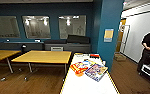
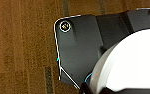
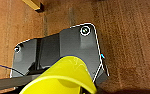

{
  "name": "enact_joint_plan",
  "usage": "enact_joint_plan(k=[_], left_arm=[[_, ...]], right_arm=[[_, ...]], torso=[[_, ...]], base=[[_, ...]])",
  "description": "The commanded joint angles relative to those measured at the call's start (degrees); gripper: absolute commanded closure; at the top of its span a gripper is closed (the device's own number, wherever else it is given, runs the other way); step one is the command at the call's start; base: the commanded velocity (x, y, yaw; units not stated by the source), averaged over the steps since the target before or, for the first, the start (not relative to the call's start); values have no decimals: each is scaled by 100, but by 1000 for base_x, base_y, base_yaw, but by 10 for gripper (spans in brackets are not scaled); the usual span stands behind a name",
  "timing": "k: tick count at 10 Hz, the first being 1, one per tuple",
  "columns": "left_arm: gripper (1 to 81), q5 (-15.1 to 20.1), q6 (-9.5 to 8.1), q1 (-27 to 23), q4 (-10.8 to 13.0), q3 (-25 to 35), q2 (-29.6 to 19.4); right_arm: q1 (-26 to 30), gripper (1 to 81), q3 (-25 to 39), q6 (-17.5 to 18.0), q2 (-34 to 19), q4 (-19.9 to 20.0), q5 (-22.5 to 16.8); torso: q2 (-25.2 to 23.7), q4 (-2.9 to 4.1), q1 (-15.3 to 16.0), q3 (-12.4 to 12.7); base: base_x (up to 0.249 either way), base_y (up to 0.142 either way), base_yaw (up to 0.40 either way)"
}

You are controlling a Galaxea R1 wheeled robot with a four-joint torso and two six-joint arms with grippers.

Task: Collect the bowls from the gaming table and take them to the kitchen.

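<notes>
The gaming table (image 1: pixel 91 86) runs forward from the head view's lower middle, with a white top and a yellow rim. In the left wrist view a white bowl (image 2: pixel 131 65) hangs over my dark base, and my left gripper (image 2: pixel 87 88) is shut on its rim. In the right wrist view a yellow bowl (image 3: pixel 63 77) hangs over the base the same way, with my right gripper (image 3: pixel 23 83) shut on it. The kitchen is out of view.
Flat colourful game boxes (image 1: pixel 96 71) lie on the gaming table. Two wooden tables (image 1: pixel 43 57) stand to the left on a wood floor. A blue pillar (image 1: pixel 108 30) rises beyond the table. A person (image 1: pixel 149 48) stands at the right by a passage.
</notes>
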Motion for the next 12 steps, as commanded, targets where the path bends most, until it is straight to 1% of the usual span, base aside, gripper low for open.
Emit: enact_joint_plan(k=[1, 2, 4, 5, 6, 7, 12], left_arm=[[811, 35, -36, -315, -282, -12, -310], [811, 26, -36, -315, -326, -3, -399], [811, 26, -36, -315, -318, -3, -434], [811, 26, -36, -315, -309, -3, -408], [811, 26, -27, -315, -292, -3, -390], [811, 35, -27, -315, -265, -3, -381], [811, 35, -19, -315, -247, -3, -346]], right_arm=[[292, 811, -38, -23, -170, -34, -238], [309, 811, -47, -23, -135, -43, -238], [292, 811, -160, -31, 57, -52, -256], [283, 811, -429, -23, 310, -52, -291], [266, 811, -894, -32, 662, -61, -317], [265, 811, -1153, -32, 866, -87, -317], [248, 811, -996, -23, 753, -61, -309]], torso=[[0, 0, 0, 0], [0, 0, 0, 0], [0, 0, 0, 0], [0, 0, 0, 0], [0, 0, 0, 0], [0, 0, -2, 0], [-2, 0, -4, 0]], base=[[-99, 0, 0], [-100, 0, 0], [-100, 0, 0], [-100, 0, 0], [-100, 0, 0], [-100, 0, 0], [-102, 0, 0]])
